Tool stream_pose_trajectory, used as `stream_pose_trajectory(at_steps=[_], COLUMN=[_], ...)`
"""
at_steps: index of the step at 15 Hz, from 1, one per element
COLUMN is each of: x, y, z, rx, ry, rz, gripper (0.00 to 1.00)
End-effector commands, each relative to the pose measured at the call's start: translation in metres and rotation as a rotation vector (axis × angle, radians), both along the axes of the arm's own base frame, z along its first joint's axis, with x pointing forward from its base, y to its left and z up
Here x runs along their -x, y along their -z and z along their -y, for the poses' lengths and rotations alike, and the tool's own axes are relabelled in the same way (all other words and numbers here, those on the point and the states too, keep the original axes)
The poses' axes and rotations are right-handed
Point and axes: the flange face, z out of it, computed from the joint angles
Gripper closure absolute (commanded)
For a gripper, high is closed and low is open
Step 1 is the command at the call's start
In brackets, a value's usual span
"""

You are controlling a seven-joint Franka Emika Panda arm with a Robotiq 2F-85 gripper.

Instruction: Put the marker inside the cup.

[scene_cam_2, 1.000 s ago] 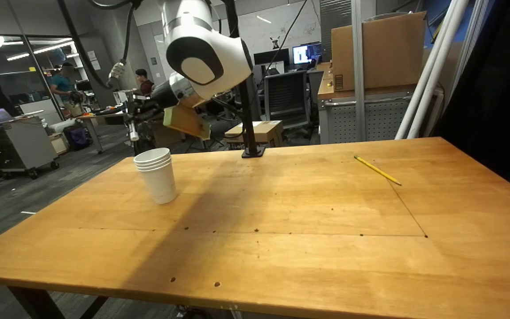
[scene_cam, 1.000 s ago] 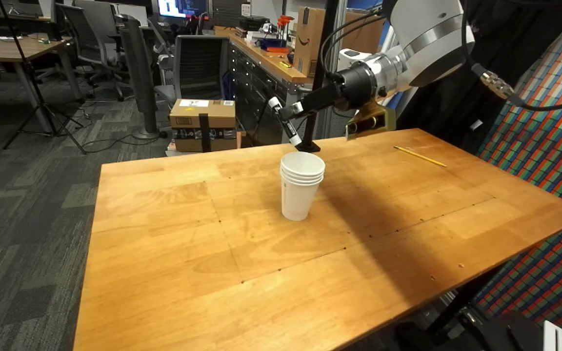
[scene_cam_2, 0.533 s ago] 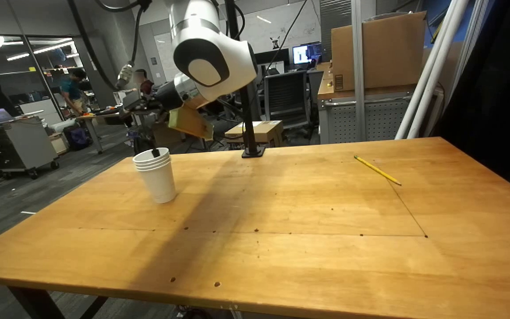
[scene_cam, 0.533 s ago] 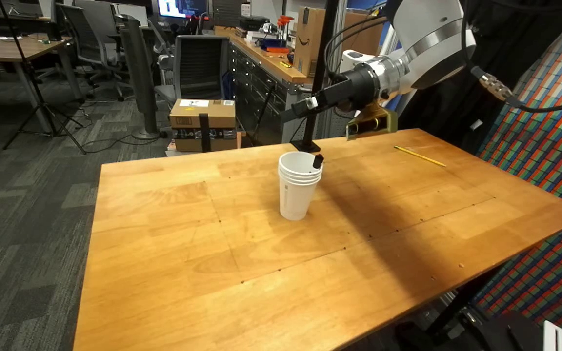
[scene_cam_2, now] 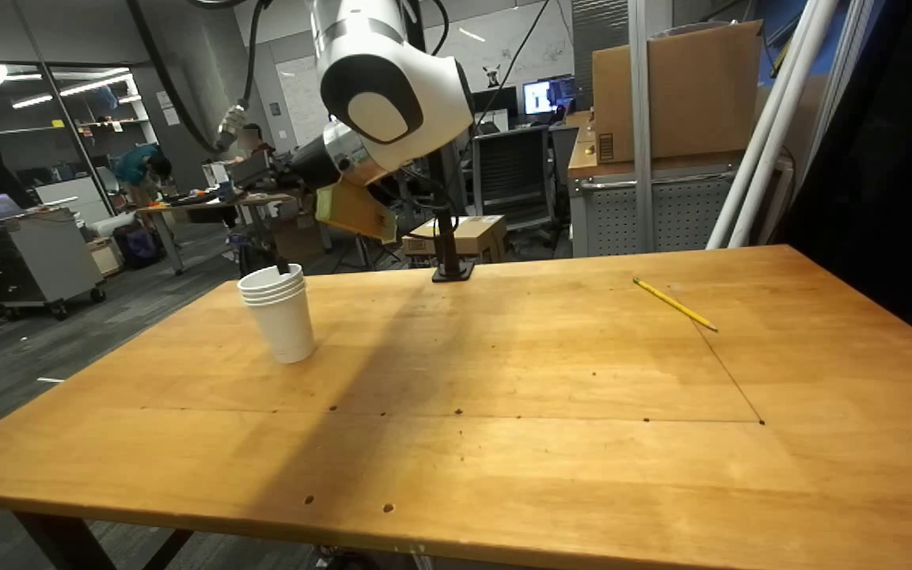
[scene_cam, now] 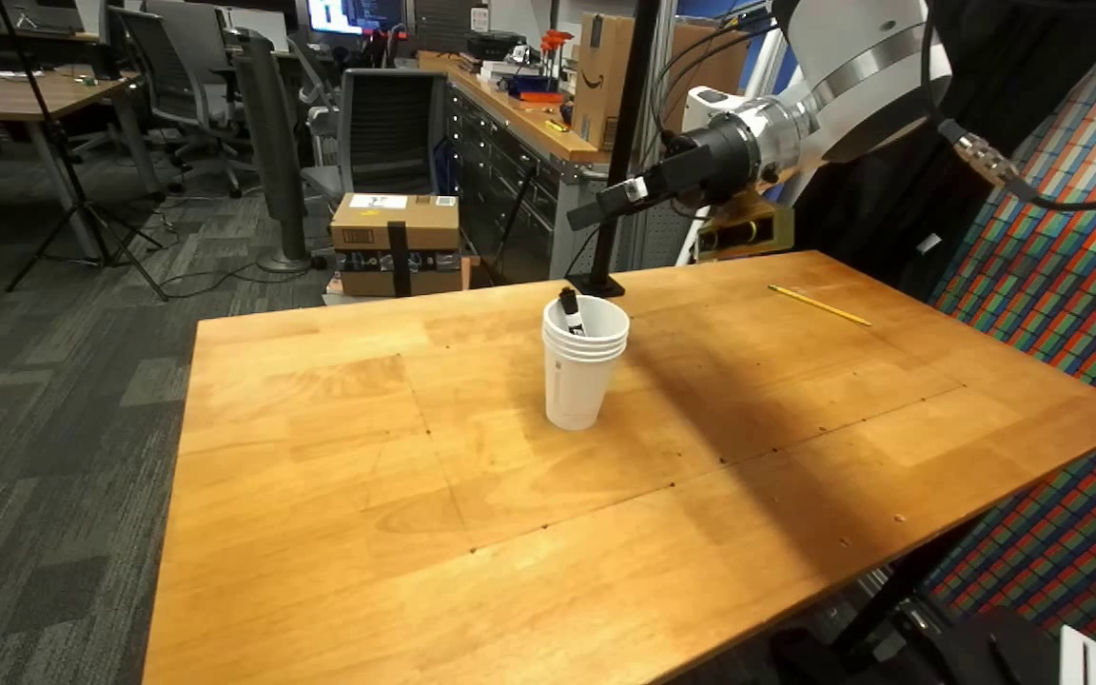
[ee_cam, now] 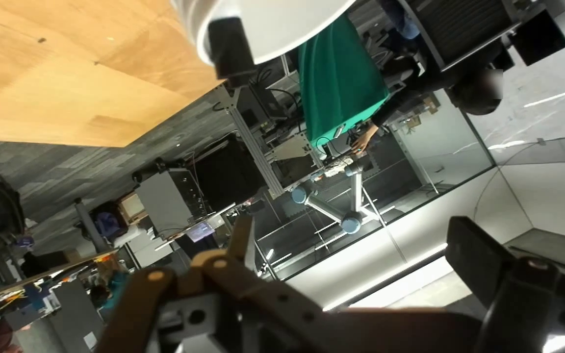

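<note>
The big brown wooden table (scene_cam: pixel 348 495) holds a white, tapered paper cup (scene_cam: pixel 575 388), maybe a few stacked. The thin black-and-white marker (scene_cam: pixel 571 313) leans inside it, black end poking out of the top. Your black two-finger gripper (ee_cam: pixel 352 242) is spread wide, holding nothing. Putting-in looks done; next, back away gently without bumping the cup.

Tall carton (scene_cam: pixel 603 95): a curved smile-arrow logo (scene_cam: pixel 592 82) was displayed.
Upper stacked box (scene_cam: pixel 415 219): a white label (scene_cam: pixel 378 202) was affixed; its text could not be read.
Cup (scene_cam: pixel 575 388): a small mark (scene_cam: pixel 558 365) was seen, illegible.
</note>
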Motion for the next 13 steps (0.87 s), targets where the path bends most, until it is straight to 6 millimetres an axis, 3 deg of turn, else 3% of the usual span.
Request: stream_pose_trajectory(at_steps=[1, 13], x=[-0.0002, 0.0002], y=[-0.0047, -0.0110], z=[0.0046, 0.0075], rx=[0.008, 0.016], ry=[0.008, 0.016], rz=[0.004, 0.010], gripper=[0.00, 0.00])
